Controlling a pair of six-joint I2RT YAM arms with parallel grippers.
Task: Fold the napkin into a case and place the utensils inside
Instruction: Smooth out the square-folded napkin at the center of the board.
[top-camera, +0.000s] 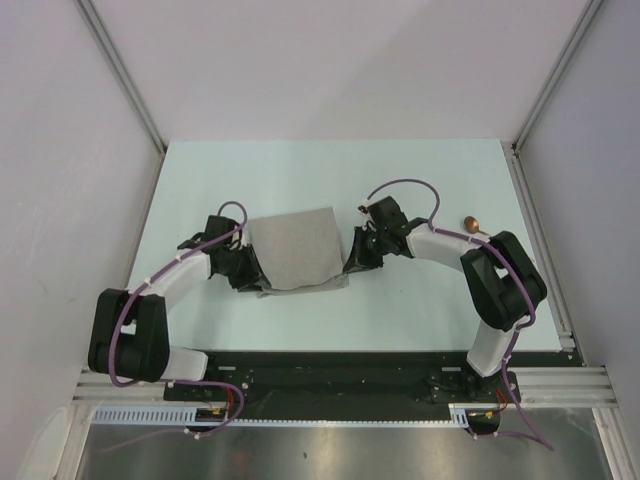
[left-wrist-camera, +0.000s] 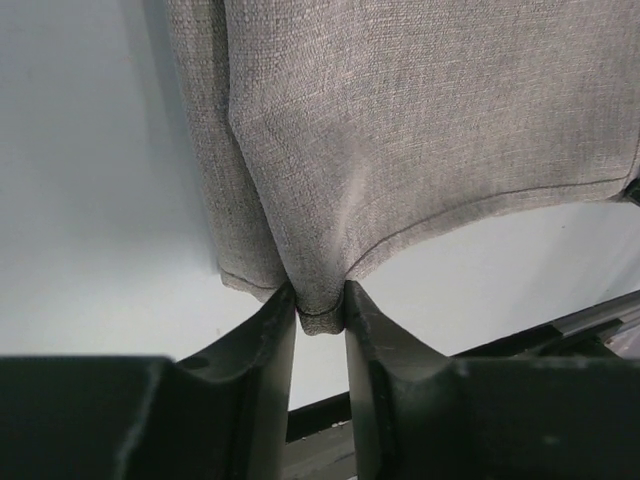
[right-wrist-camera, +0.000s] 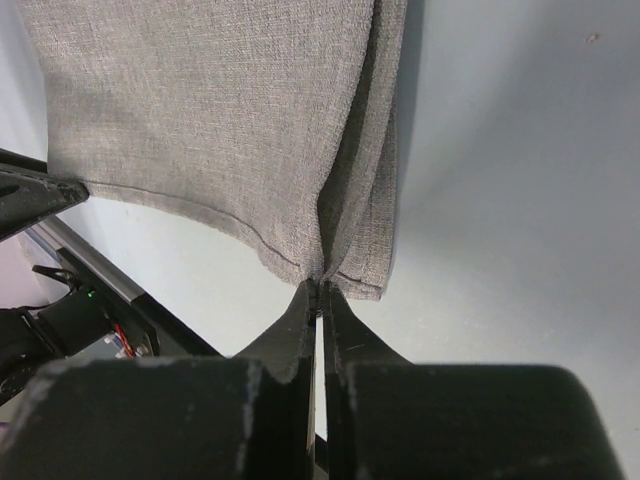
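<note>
The left gripper (left-wrist-camera: 320, 300) sat at the napkin's (top-camera: 295, 250) near left corner. Its jaws stood a narrow way apart, both fingertips pressed against a bunched fold of the cloth caught between them. The napkin lay in the middle of the table (top-camera: 420, 310), between the two arms, partly folded over itself. At its near right corner, the right gripper (right-wrist-camera: 321, 290) had its jaws almost fully together, pinching the hem. Well to the right lay a copper spoon (top-camera: 473, 223), its bowl showing beside the right arm.

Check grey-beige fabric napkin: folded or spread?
Folded. Doubled napkin layers show at both near corners, one pinched by the left gripper, one by the right gripper.
</note>
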